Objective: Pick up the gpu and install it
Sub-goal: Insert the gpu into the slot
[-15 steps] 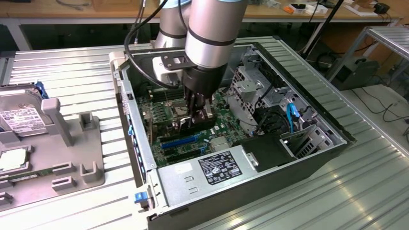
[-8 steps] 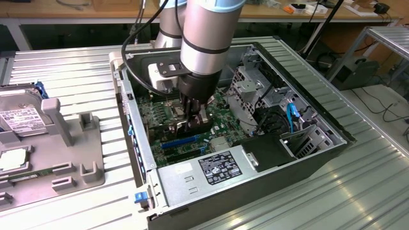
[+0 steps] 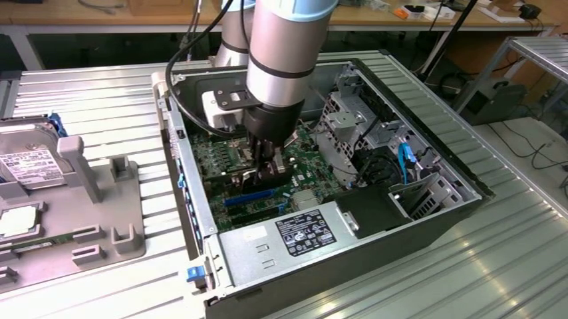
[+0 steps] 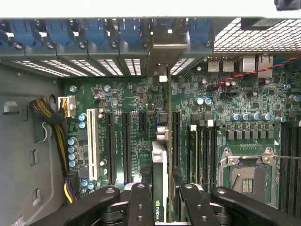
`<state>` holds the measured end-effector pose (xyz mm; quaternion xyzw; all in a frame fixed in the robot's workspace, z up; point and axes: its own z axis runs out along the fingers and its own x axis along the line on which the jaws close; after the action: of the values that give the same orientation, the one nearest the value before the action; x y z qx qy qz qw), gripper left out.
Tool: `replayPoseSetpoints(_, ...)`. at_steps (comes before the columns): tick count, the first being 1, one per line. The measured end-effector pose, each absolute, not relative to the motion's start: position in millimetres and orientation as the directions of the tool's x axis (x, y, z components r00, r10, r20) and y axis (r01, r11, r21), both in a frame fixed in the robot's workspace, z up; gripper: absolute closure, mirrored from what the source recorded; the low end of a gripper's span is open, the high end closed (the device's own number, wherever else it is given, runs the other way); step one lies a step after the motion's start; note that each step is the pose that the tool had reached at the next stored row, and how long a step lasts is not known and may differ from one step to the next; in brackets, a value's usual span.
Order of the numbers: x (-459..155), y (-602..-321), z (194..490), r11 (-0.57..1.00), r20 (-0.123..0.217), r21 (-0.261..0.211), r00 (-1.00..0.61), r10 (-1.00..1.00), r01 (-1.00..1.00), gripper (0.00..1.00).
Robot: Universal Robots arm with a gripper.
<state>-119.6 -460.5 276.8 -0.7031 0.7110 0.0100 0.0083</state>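
**Card standing edge-on inside the open computer case**

The arm reaches down into the open computer case, a black metal box lying on its side on a ribbed metal table. The gripper sits low over the green motherboard. In the wrist view the gripper has its two black fingers opening to let go of the gpu, one finger beside each flat face. The card is thin and flat, seen edge-on, standing upright between the fingers with a small green logo on its near edge. It runs straight ahead from the gripper, in line with the long black slots beside it; I cannot tell whether its bottom edge touches a slot.

Just to one side of the card stands a white slot, then a row of small blue-topped capacitors and a bundle of yellow and black wires. To the other side lie the square silver processor socket and narrow memory slots.

Ahead of the gripper, the case's rear wall carries perforated metal slot covers with blue plastic clips.

Also inside the case, near the gripper: a grey power supply box with a black label, a folded-metal drive cage and a blue cable.

Outside the case, well off to the exterior view's left, a grey plastic holder holds a silver hard drive with a white label.
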Motion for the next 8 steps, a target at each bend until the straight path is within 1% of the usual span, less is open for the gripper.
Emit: replayPoseSetpoints(8,-120.7,-460.4,273.5,0.011,-0.026,0.002,-0.011,-1.0,-1.0,0.73)
